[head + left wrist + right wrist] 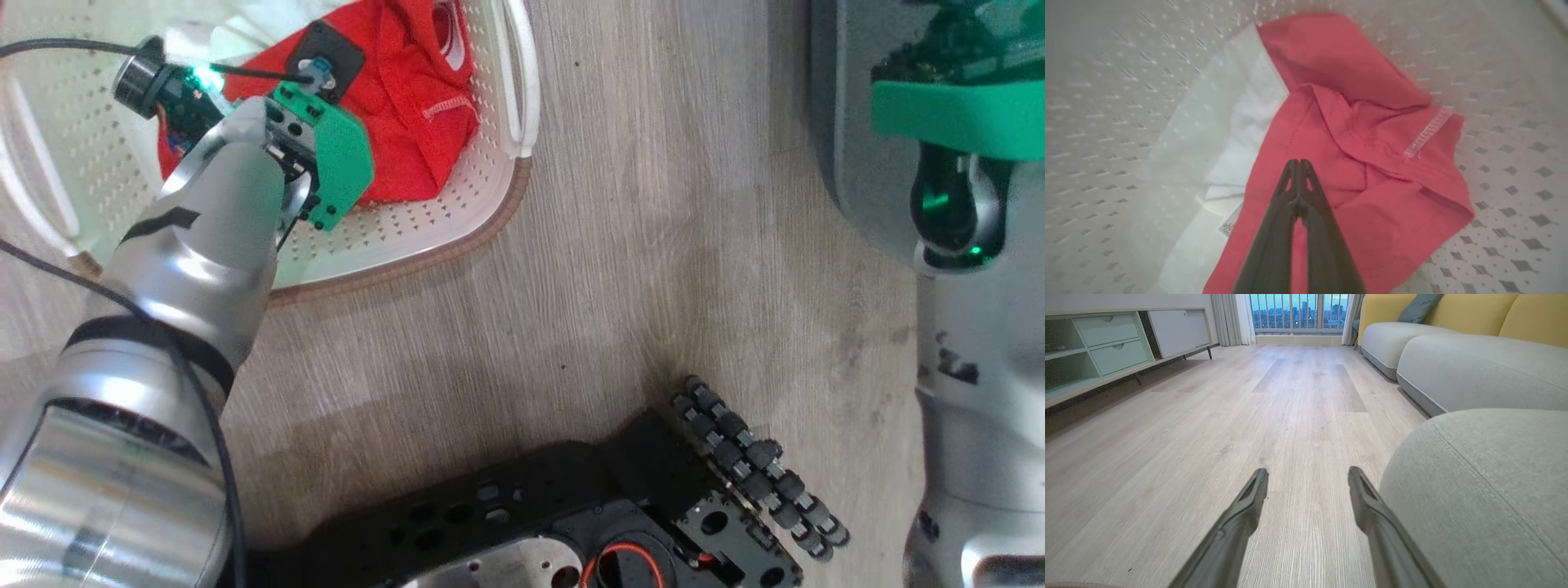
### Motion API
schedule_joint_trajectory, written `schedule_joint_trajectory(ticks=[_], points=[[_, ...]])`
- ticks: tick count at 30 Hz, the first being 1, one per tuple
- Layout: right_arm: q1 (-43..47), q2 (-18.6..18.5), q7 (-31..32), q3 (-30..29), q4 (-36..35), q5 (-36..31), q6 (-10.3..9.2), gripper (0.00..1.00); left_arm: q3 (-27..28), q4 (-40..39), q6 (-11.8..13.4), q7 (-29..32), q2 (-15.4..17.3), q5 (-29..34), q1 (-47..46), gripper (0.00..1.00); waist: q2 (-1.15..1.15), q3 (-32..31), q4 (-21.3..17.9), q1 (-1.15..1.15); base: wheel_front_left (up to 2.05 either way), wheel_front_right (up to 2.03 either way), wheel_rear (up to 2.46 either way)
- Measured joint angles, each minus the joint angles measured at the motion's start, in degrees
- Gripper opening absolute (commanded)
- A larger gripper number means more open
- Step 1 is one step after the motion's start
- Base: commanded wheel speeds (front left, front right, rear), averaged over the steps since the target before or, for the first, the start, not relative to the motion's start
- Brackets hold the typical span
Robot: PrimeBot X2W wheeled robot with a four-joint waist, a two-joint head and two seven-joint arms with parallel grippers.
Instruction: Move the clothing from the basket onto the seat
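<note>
Left gripper shut above red clothing | white cloth beside | right gripper spread near seat

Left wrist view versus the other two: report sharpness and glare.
Left wrist view: hazy and soft all over, the red garment and the basket both smeared. Head view: a pale glare washes out the basket's upper left, and the forearm shines. Right wrist view: crisp, even daylight on floor and seat.

The tag on the clothing bears unreadable print.
</note>
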Motion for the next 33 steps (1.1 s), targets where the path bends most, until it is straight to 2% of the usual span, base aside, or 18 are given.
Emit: schedule_joint_trajectory(ticks=[15,21,25,33], points=[[0.0,-0.8,0.0,0.4,6.9,-3.4,0.0,1.0,1.7,-2.3,-1.5,-3.5,-1.2,-6.7,6.9,0.0,0.0,-12.4,4.8,0.0,0.0,0.0,0.0],[2.9,-2.2,0.0,1.2,10.5,-3.3,0.0,1.0,3.1,-10.2,-1.3,-3.7,-1.5,-11.4,11.9,0.0,0.0,-19.1,7.1,-0.01,0.0,0.0,0.0],[4.4,-2.6,0.0,1.7,12.0,-3.1,0.0,1.0,5.2,-14.5,-0.3,-3.7,-1.5,-13.5,15.6,0.0,0.0,-23.7,8.6,-0.01,0.0,0.0,0.0],[8.0,-3.6,0.0,2.4,14.0,-2.1,0.0,1.0,11.1,-26.2,1.2,-3.7,-1.1,-14.1,23.5,0.0,0.0,-31.8,12.0,-0.01,0.0,0.0,0.0]])
